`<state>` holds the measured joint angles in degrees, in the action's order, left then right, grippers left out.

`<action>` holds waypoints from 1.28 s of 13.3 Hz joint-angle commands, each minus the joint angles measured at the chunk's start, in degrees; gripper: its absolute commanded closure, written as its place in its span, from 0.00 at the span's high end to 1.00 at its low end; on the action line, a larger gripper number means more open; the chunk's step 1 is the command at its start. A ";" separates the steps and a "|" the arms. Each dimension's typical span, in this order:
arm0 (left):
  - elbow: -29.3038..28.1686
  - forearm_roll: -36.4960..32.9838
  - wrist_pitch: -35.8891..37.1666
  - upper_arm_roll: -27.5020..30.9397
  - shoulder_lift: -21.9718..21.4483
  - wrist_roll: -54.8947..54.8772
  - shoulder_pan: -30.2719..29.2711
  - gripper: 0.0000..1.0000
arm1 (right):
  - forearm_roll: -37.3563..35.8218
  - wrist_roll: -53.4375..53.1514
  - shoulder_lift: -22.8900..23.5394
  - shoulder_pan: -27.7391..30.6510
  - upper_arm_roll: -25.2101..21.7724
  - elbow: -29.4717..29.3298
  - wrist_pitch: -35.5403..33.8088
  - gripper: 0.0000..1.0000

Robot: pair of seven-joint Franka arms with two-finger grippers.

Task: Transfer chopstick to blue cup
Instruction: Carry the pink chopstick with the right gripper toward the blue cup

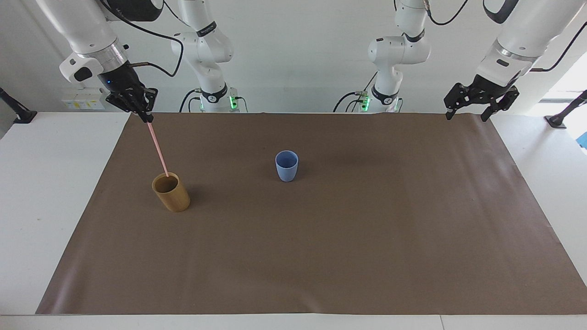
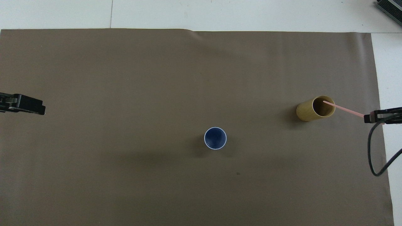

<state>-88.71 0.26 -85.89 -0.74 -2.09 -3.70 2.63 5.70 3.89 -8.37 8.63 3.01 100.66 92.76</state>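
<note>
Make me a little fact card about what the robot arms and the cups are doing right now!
right gripper: shut on the chopstick, raised over the bamboo cup
chopstick: tilted, lower tip at the bamboo cup's rim
left gripper: open, empty, waits over the mat's edge
blue cup: upright, mid-table, empty
bamboo cup: toward the right arm's end
task: chopstick not yet in the blue cup

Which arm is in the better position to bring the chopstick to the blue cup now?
The right arm. The right gripper is shut on the chopstick, whose lower tip hangs at the bamboo cup rim. The left gripper waits open and empty over the mat's edge, away from the blue cup.
</note>
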 commanded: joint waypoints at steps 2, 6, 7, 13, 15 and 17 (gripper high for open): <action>0.99 -0.18 1.52 -0.41 -0.81 -0.25 -0.69 1.00 | -1.91 -4.05 0.46 -1.85 6.29 -2.31 -0.65 0.00; 0.73 0.52 2.22 -0.23 -1.77 -0.69 -0.69 1.00 | 0.35 -23.53 0.72 -11.59 8.85 -2.31 1.19 0.00; 0.55 0.62 2.57 -0.06 -2.12 -0.26 -0.69 1.00 | 2.02 -27.76 0.99 -13.10 9.03 -1.88 2.59 0.00; 0.64 0.09 2.49 -0.23 -2.39 -0.25 -0.96 1.00 | 7.05 -39.14 2.84 -19.96 9.12 -0.39 5.14 0.00; 0.64 0.18 2.48 -0.23 -2.39 -0.25 -1.05 1.00 | 7.22 -39.49 3.63 -22.86 9.12 0.67 6.20 0.00; 0.64 0.09 2.49 -0.23 -2.39 -0.25 -1.05 1.00 | 7.31 -39.40 3.54 -24.27 9.12 2.07 6.29 0.00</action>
<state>-88.49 0.32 -84.64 -0.46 -4.11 -3.70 2.55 11.48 -34.95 -4.26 -14.72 12.34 100.79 97.88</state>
